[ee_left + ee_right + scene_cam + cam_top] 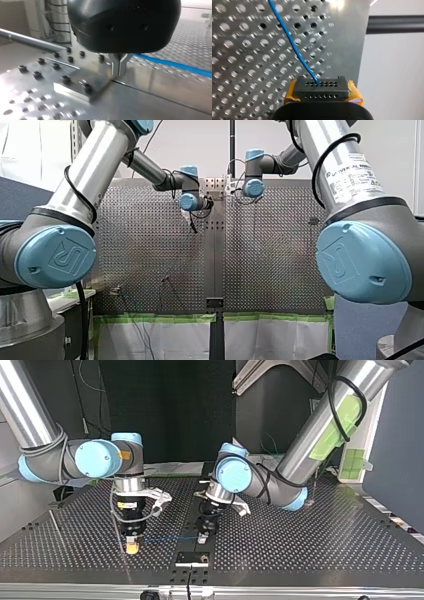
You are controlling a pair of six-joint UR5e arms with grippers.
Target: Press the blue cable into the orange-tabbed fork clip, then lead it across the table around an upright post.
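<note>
**A:** Which step is going on here, in your opinion?

**B:** I am thinking it is the first one. The blue cable (167, 537) is stretching in a thin straight line low over the worktop (310, 530), between my right pincer (131, 547) and my left pincer (203, 536). I am not finding the orange-tabbed fork clip in any view, so I cannot tell if the cable is sitting in it.

**A:** And what are the pincers holding?

**B:** The right one is gripping the cable. A black block (322, 88) with rows of small holes is sitting between its yellow pads (355, 94), and the cable is coming out of it. The left one is showing its metal fingers (119, 67) pressed together in a Y shape. The cable is running right up to them, but I cannot tell whether they are pinching it.

**A:** What is the next move asking for?

**B:** Probably keeping the thin, smooth cable tight and lowering it exactly over the fork. The perforated steel is looking hard and shiny, so I am expecting a slack cable to slide aside easily.
</note>
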